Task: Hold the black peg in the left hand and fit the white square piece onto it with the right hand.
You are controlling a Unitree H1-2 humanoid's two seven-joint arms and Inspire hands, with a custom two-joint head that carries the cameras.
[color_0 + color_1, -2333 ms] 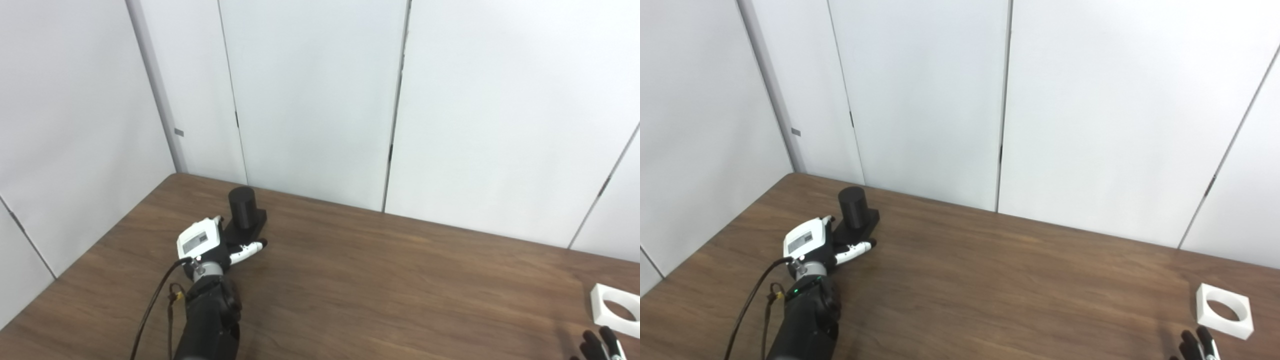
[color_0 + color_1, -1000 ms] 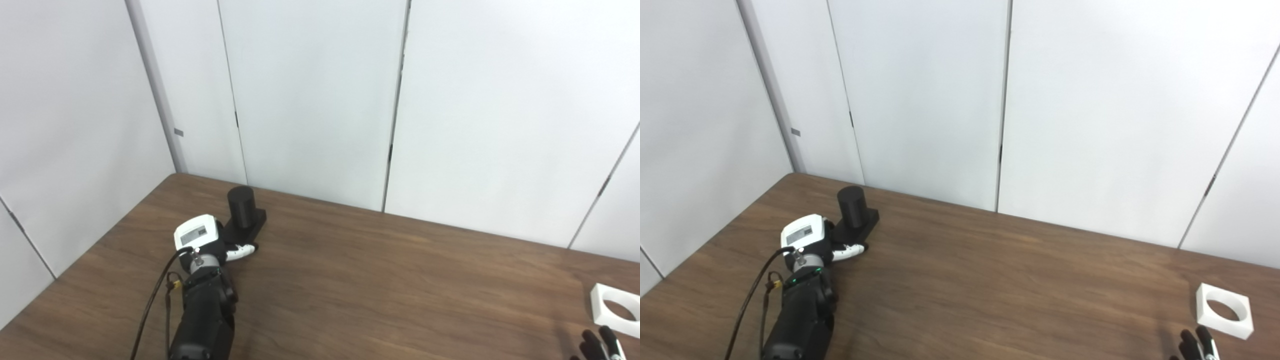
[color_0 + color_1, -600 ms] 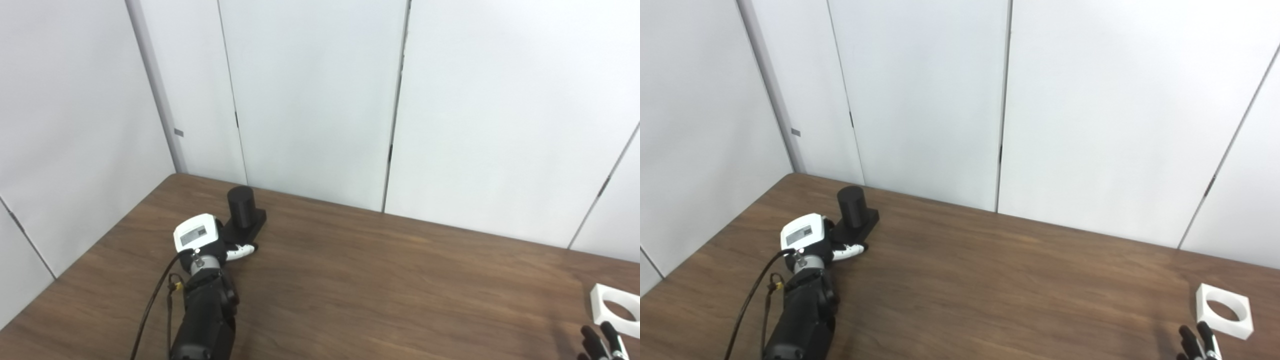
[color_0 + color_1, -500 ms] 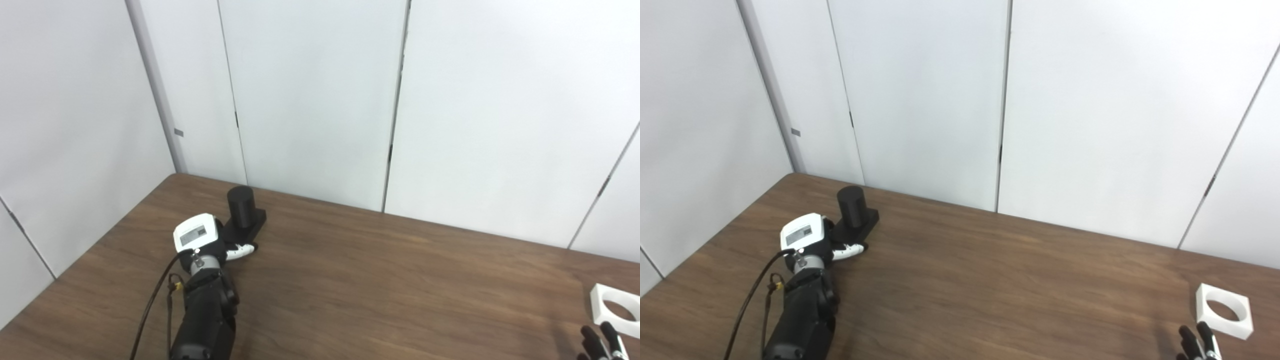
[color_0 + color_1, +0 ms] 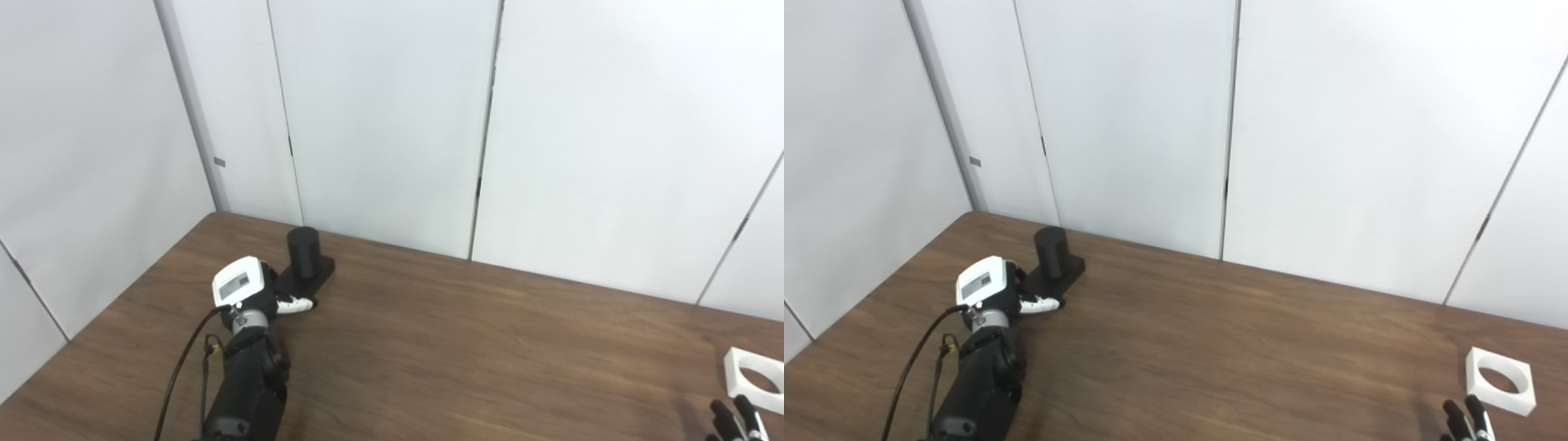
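The black peg [image 5: 304,250] is a short upright cylinder on a flat black base, standing at the far left of the wooden table [image 5: 465,349]. My left hand [image 5: 252,291] lies against the near side of that base with its fingers curled around it; its white thumb tip rests along the base's front edge. The white square piece [image 5: 1498,402], with a round hole through it, lies flat at the table's far right. Only the fingertips of my right hand [image 5: 1469,421] show at the bottom edge, just in front of and left of the piece, spread and holding nothing.
White wall panels stand close behind the table's back edge and along its left side. A black cable [image 5: 184,367] hangs beside my left forearm. Bare wood stretches between the peg and the white piece.
My left hand's fingers are closing on the peg's base. In the last half second the peg has shifted a little to the right and away. The right fingertips have barely moved.
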